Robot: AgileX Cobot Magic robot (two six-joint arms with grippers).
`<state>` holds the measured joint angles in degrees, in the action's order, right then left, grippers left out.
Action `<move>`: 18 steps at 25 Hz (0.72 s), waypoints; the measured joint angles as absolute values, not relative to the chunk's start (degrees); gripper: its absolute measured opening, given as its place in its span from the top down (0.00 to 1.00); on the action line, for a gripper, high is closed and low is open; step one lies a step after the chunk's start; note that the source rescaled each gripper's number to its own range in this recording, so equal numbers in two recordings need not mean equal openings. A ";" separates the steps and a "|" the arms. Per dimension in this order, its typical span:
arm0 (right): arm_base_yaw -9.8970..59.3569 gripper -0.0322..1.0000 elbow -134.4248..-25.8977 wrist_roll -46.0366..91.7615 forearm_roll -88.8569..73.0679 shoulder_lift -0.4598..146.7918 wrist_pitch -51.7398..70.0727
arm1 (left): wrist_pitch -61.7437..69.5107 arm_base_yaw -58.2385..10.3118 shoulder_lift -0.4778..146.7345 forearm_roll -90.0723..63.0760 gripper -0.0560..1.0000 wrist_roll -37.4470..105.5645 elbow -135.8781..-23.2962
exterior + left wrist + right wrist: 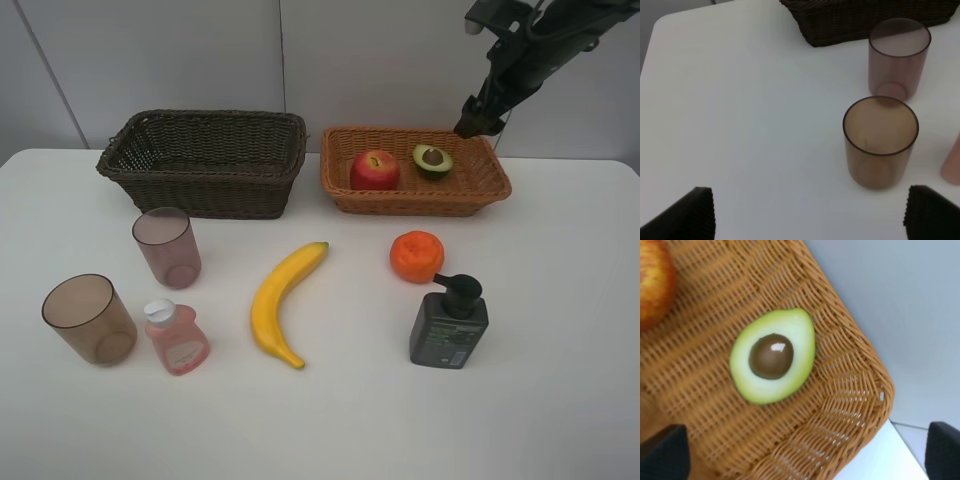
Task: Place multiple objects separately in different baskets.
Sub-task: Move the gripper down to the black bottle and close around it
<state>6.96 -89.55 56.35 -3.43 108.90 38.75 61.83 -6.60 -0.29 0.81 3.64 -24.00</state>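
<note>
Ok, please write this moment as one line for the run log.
in light basket: apple, avocado | on table: banana, tangerine | right gripper: open, over light basket | left gripper: open, facing cups

The right tool point(478, 118) is hanging over the far right corner of the shallow basket point(490, 190). The avocado half point(432, 160) is lying in that basket just below the tool, and the apple point(374, 170) is sitting in it to the tool's left. The deep basket point(205, 185) is standing farther left. The tangerine point(416, 256), pump bottle point(448, 325) and banana point(270, 300) are resting on the counter point(560, 400), on the near side of the baskets. Ahead of the left tool point(810, 220), the nearer cup point(880, 145) is standing before the farther cup point(900, 57), with the capped bottle point(952, 160) beside the nearer cup.
</note>
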 joint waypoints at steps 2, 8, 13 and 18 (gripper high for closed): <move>7.61 0.01 -89.33 55.54 -3.43 107.09 39.97 | 61.83 -6.60 -0.29 0.81 0.00 3.64 -24.00; 8.64 0.01 -85.27 49.65 -3.42 101.77 42.40 | 61.83 -6.60 -0.29 0.81 0.00 3.64 -24.00; 8.70 0.01 -81.27 49.11 -3.42 96.38 48.10 | 61.83 -6.60 -0.29 0.81 0.00 3.64 -24.00; 9.39 0.01 -78.28 49.11 -2.53 89.60 53.30 | 61.83 -6.60 -0.29 0.81 0.00 3.64 -24.00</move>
<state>9.39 -78.28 49.11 -2.53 89.60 53.30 61.83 -6.60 -0.29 0.81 3.64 -24.00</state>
